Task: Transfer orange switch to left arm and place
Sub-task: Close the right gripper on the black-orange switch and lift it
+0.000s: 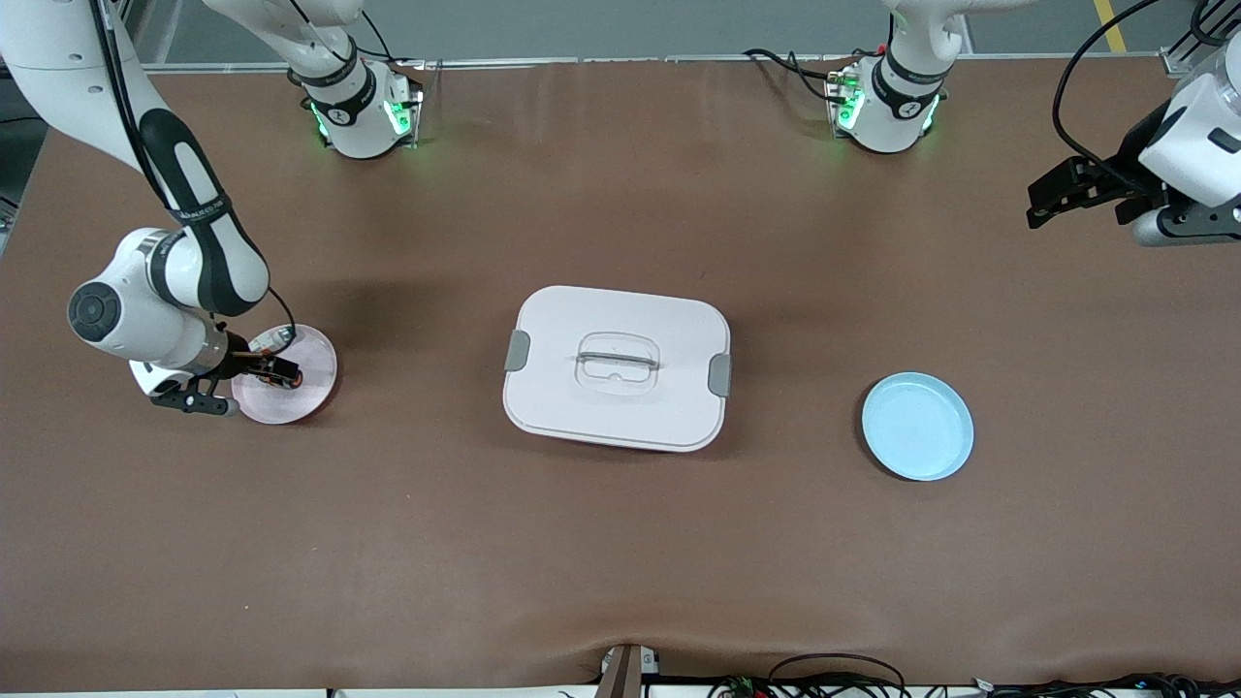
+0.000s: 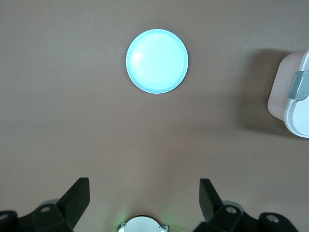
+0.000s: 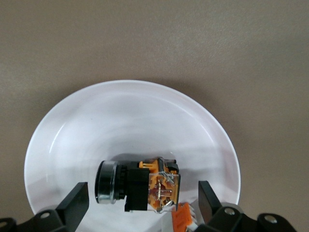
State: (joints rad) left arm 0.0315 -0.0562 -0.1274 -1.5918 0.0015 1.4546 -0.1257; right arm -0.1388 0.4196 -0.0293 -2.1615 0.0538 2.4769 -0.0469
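Orange switch (image 3: 137,186) lies on pink plate (image 3: 130,125) between right hand's (image 3: 140,205) spread fingers.

The box (image 1: 617,367) sits in the middle of the table (image 1: 620,543). One plate (image 1: 917,427) lies toward the left arm's end. Another plate (image 1: 308,364) lies toward the right arm's end, and the orange switch (image 3: 140,186) lies on it.
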